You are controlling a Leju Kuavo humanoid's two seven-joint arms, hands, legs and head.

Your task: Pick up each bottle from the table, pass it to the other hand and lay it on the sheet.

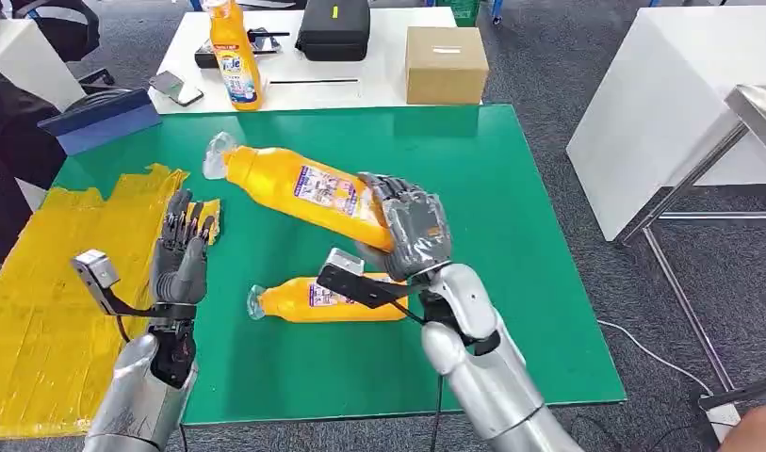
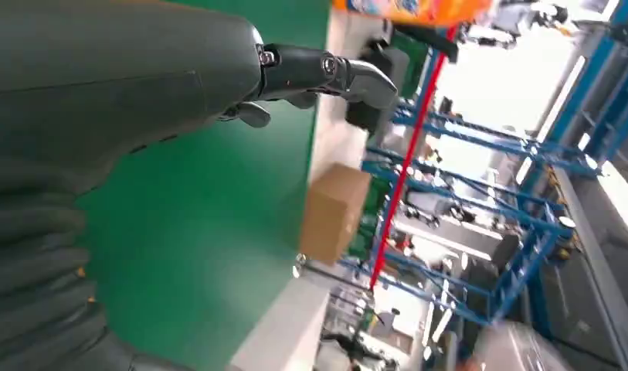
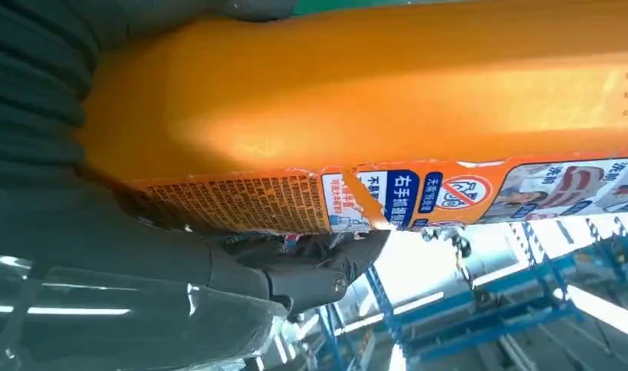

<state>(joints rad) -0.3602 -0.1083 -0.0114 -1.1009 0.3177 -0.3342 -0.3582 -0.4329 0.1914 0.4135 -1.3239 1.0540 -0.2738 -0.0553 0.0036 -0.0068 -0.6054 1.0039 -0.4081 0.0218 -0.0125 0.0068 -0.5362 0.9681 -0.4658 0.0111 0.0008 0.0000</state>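
Handover is the step in hand: the right hand (image 1: 412, 231) grips one orange bottle (image 1: 299, 185) by its base, raised above the green tabletop (image 1: 511, 282), neck toward the left hand (image 1: 181, 259), which waits empty with fingers apart. Next, the left hand must close on the neck end. Bottles: three. One held, one lying on the tabletop (image 1: 327, 299), one upright on the white table (image 1: 234, 56). Sheets: one yellow sheet (image 1: 49, 282).
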